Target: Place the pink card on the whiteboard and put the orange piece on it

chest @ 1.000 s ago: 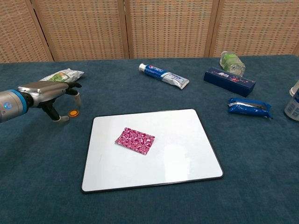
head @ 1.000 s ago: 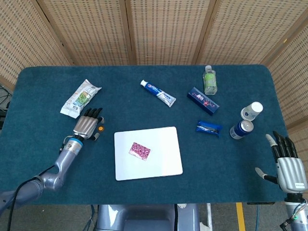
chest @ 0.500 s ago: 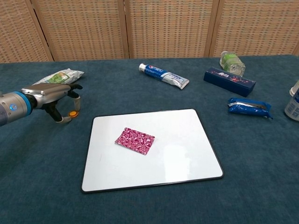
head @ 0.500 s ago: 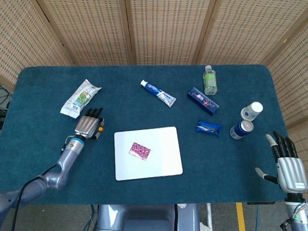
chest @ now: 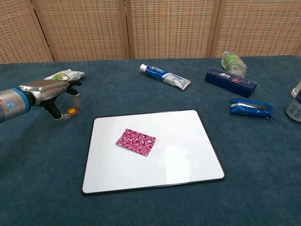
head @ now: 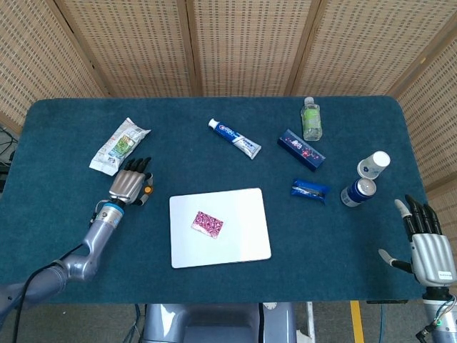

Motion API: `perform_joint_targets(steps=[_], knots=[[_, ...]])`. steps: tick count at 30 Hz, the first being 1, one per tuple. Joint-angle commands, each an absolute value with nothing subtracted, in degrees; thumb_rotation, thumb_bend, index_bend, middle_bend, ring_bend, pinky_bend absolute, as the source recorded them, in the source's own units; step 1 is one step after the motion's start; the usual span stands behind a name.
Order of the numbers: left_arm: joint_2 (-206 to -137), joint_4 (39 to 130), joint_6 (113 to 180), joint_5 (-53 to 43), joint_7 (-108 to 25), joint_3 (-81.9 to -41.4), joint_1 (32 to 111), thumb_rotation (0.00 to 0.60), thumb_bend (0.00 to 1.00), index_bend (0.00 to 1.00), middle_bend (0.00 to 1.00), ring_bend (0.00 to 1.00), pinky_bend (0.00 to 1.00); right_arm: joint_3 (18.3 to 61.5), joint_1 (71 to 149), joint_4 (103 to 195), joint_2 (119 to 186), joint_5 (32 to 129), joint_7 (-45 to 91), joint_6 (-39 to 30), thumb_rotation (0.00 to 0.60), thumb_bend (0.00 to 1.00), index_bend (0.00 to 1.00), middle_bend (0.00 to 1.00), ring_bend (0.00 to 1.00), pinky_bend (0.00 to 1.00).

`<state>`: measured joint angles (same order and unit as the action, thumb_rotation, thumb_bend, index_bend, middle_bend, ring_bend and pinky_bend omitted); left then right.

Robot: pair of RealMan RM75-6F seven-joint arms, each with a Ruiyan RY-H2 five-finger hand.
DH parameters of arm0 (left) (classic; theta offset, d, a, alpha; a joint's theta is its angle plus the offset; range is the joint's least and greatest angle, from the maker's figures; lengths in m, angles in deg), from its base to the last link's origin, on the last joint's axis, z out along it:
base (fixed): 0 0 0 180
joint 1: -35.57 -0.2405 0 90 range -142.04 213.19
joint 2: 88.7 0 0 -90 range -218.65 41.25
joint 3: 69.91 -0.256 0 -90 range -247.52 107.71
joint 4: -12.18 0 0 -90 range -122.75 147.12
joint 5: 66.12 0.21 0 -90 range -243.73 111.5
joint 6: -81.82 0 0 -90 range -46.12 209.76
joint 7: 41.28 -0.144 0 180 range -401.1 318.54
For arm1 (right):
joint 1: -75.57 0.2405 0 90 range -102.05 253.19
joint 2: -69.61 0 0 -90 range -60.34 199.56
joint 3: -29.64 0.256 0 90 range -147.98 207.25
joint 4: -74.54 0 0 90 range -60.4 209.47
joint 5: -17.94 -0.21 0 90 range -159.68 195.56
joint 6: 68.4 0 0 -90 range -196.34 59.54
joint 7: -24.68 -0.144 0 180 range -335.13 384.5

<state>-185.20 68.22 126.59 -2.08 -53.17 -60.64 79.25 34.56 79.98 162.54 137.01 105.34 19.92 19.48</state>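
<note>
The pink patterned card (head: 207, 224) (chest: 136, 141) lies flat on the whiteboard (head: 243, 239) (chest: 181, 155), left of its middle. Just off the board's upper left corner is the small orange piece (head: 147, 190) (chest: 71, 111). My left hand (head: 128, 186) (chest: 47, 92) is curled over it and pinches it between thumb and a fingertip, close above the cloth. My right hand (head: 427, 246) rests at the table's near right corner, fingers spread, holding nothing; only the head view shows it.
A snack packet (head: 118, 145) (chest: 63, 75) lies just behind the left hand. Toothpaste (head: 234, 138), a green bottle (head: 311, 119), a blue box (head: 301, 149), a blue wrapper (head: 310, 190) and a blue-and-white bottle (head: 360, 189) lie across the back and right.
The left hand closed its thumb and finger around the orange piece and moved slightly sideways, with the piece shifting a little with it. The card and the right hand have not moved.
</note>
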Motion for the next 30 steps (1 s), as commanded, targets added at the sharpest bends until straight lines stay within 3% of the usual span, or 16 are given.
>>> perform_joint_targets(steps=[1,15,30], knots=[[-183.3,71.5,128.0,-1.6,-53.4,-59.9,79.2,0.6,0.37,0.55,0.0,0.0,0.0,34.5,80.0,162.6,137.0,105.4,19.9,19.5,0.6,0.0,0.0,0.0,0.0,0.0],[-180.2,92.0,131.9,1.9,-59.5,-60.1,81.0,0.6,0.37,0.55,0.0,0.0,0.0,34.6,80.0,162.7,136.9,105.2,19.8,19.2,0.6,0.0,0.0,0.0,0.0,0.0],[-187.8,93.4,131.4,-4.0,-69.7,-61.6,84.1,0.6,0.37,0.55,0.0,0.0,0.0,34.5,80.1,162.6,136.7,105.2,18.9,18.9,0.6,0.0,0.0,0.0,0.0,0.0]])
